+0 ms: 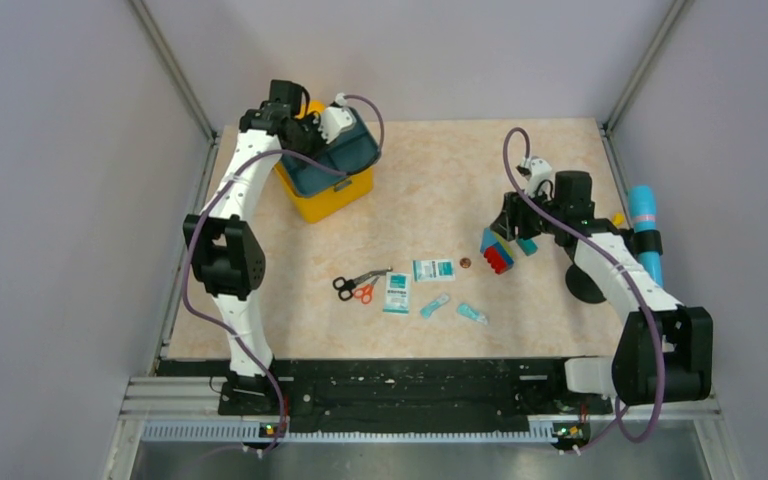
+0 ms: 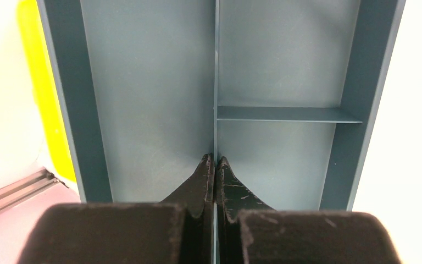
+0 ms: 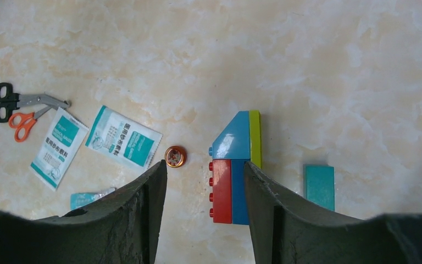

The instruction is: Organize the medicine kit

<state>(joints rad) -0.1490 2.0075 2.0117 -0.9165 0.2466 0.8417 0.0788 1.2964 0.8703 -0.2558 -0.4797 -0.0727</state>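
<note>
The medicine kit [image 1: 335, 203], a bright yellow plastic box, sits at the table's far left. The left gripper [image 2: 215, 165] is pinched tight on the centre divider of the dark teal compartment tray [image 2: 143, 82], probably as a carrying handle, and holds it over the box. The right gripper [image 3: 204, 170] hangs half open above a stack of coloured blocks [image 3: 233, 165], seemingly ready to grasp it.

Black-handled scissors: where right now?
Top view: the black-handled scissors lie left of centre on the table, against the orange scissors, two teal-and-white sachets just right.
</note>
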